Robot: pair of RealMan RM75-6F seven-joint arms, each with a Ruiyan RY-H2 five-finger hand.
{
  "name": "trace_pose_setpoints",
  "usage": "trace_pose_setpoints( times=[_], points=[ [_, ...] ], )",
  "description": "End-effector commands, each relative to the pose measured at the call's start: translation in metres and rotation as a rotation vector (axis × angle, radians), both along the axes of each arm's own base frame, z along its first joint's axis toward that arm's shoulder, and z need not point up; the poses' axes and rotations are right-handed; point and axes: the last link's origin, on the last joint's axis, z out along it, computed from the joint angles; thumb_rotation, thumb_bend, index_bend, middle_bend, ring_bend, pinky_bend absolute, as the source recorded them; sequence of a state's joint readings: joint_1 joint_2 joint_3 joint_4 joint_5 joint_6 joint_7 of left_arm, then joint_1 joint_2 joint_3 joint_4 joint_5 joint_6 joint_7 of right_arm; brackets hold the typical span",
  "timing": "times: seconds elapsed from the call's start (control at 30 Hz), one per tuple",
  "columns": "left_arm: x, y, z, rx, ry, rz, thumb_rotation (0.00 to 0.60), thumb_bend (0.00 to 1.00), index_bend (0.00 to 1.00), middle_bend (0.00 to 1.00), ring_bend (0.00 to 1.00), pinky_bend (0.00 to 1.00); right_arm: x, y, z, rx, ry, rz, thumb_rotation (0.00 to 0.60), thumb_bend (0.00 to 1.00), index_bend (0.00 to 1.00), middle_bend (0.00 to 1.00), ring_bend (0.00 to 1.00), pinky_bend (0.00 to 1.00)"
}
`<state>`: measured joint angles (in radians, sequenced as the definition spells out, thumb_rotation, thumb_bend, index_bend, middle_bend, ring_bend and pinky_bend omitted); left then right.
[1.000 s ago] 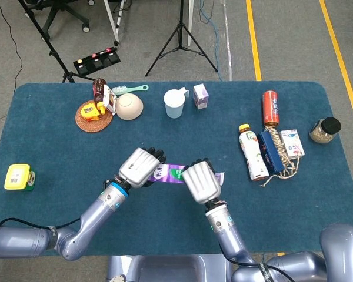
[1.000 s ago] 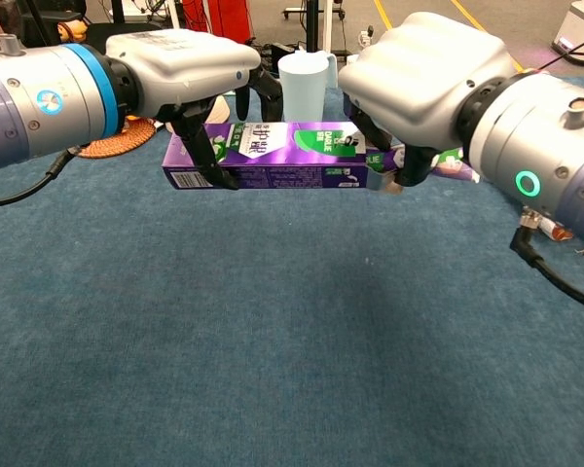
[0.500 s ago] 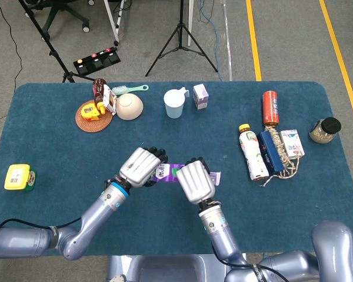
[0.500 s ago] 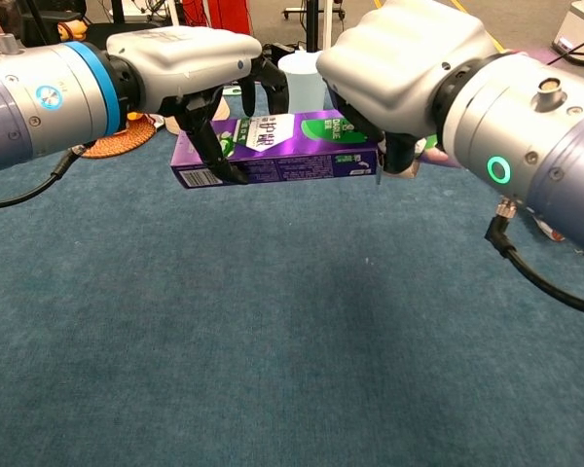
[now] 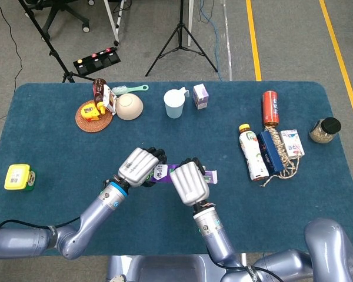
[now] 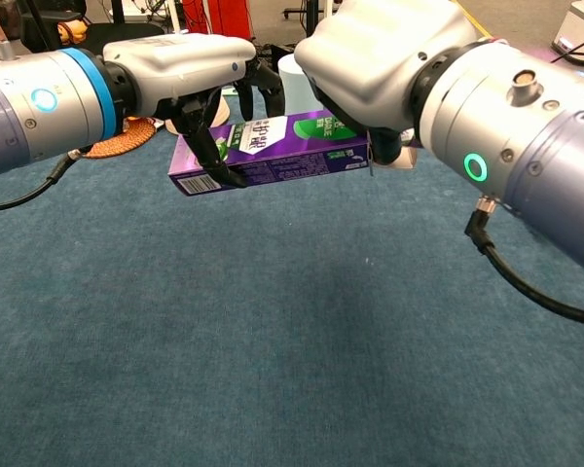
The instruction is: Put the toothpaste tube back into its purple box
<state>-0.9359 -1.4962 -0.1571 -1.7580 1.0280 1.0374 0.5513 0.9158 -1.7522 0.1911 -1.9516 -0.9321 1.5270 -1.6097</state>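
Left hand [image 6: 190, 68] around purple box [image 6: 273, 151]

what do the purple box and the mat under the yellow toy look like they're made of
Purple box: printed cardboard, slightly glossy, judging by its crisp folded edges and barcode. Mat: probably woven rattan or straw, matte, tan with a coiled ribbed look.

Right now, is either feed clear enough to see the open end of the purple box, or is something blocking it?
Head view: sharp, evenly lit, but the right hand covers most of the purple box. Chest view: box label crisp, yet the right hand looms large and hides the box's right end.
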Motion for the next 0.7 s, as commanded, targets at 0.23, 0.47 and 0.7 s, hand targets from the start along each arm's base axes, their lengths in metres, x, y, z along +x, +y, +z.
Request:
trace_pose_setpoints(
  times=[0.23, 0.47, 0.7],
  points=[
    [-0.006, -0.002, -0.009, -0.066, -0.091, 0.052, 0.6, 0.22, 0.45, 0.33, 0.31, 0.58, 0.003, 0.0, 0.004, -0.026, 0.003, 0.019, 0.6, 0.46, 0.48, 0.56, 0.58, 0.72],
    [-0.013, 0.0, -0.016, -0.093, -0.183, 0.086, 0.6, 0.23, 0.48, 0.35, 0.33, 0.59, 0.007, 0.0, 0.011, -0.047, -0.001, 0.032, 0.6, 0.42, 0.34, 0.4, 0.49, 0.71],
    [-0.02, 0.003, -0.028, -0.116, -0.268, 0.107, 0.6, 0.23, 0.49, 0.37, 0.34, 0.59, 0.015, 0.001, 0.025, -0.104, 0.014, 0.057, 0.6, 0.39, 0.31, 0.34, 0.44, 0.69]
  ],
)
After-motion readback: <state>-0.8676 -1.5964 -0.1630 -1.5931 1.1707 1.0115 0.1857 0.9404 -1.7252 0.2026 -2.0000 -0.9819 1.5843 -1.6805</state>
